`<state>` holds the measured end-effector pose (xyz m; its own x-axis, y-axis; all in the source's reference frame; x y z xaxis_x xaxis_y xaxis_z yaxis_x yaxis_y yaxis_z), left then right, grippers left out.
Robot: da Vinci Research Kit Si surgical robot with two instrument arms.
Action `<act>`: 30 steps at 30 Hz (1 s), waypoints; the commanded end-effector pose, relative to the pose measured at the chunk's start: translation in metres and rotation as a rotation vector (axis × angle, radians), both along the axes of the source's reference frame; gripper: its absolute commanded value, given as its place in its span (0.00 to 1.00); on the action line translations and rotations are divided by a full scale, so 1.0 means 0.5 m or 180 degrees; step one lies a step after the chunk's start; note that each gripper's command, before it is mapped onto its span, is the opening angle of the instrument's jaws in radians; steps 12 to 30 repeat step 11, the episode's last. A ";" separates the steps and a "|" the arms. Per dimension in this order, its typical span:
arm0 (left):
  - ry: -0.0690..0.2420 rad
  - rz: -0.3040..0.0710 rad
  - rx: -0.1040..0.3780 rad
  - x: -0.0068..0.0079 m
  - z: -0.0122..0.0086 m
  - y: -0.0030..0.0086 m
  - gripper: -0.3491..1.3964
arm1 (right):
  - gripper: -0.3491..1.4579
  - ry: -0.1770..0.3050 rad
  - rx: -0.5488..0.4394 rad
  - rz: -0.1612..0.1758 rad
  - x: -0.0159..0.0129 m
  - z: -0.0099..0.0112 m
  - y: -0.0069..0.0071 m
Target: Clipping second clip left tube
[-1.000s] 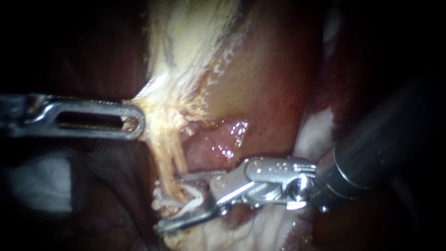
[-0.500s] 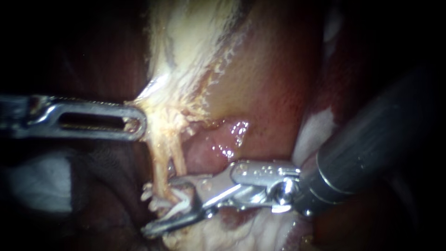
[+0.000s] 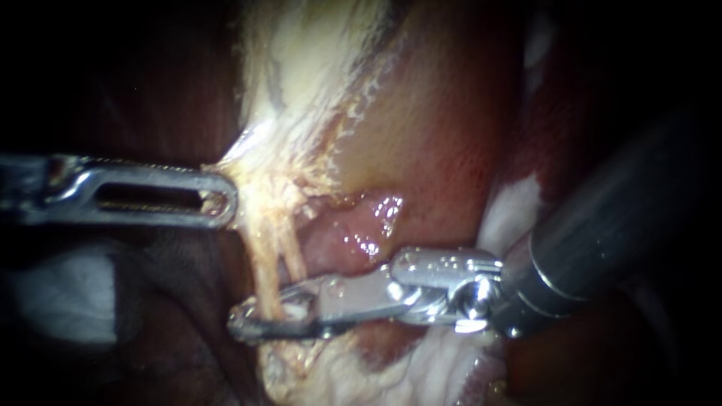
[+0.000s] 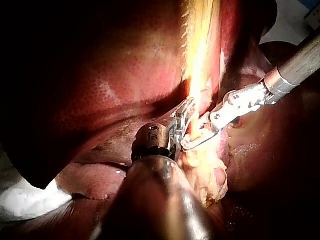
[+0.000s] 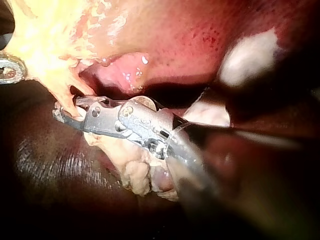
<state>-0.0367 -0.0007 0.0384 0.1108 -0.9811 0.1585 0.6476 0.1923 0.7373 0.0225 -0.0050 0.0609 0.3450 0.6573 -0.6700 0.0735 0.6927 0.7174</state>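
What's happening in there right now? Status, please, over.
Left instrument gripping pale tissue. Right instrument clamped across the tube. Nothing in the way.

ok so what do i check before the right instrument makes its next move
1. Slim silver right instrument has its jaws shut on the pale yellowish tube: ok
2. Jaw tips reach past the tube's far side: ok
3. Clip fully closed on the tube: cannot tell, the jaws hide it
4. Pale stringy tissue drawn taut towards the slotted silver left instrument: ok
5. No nearby pink tissue caught in the jaws: cannot tell
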 end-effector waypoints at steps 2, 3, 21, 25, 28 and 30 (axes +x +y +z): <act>0.0000 0.0001 0.0000 0.0001 -0.0001 0.0000 0.00 | 0.00 0.0008 -0.0026 -0.0006 0.0001 0.0001 -0.0001; 0.0000 0.0001 0.0000 0.0001 -0.0001 0.0000 0.00 | 0.00 0.0001 -0.0028 -0.0012 0.0001 0.0001 -0.0002; -0.0001 0.0001 0.0000 0.0001 -0.0001 0.0001 0.00 | 0.00 -0.0021 -0.0032 -0.0030 0.0001 0.0004 -0.0002; -0.0001 0.0001 0.0000 0.0001 -0.0001 0.0001 0.00 | 0.00 -0.0021 -0.0032 -0.0030 0.0001 0.0004 -0.0002; -0.0001 0.0001 0.0000 0.0001 -0.0001 0.0001 0.00 | 0.00 -0.0021 -0.0032 -0.0030 0.0001 0.0004 -0.0002; -0.0001 0.0001 0.0000 0.0001 -0.0001 0.0001 0.00 | 0.00 -0.0021 -0.0032 -0.0030 0.0001 0.0004 -0.0002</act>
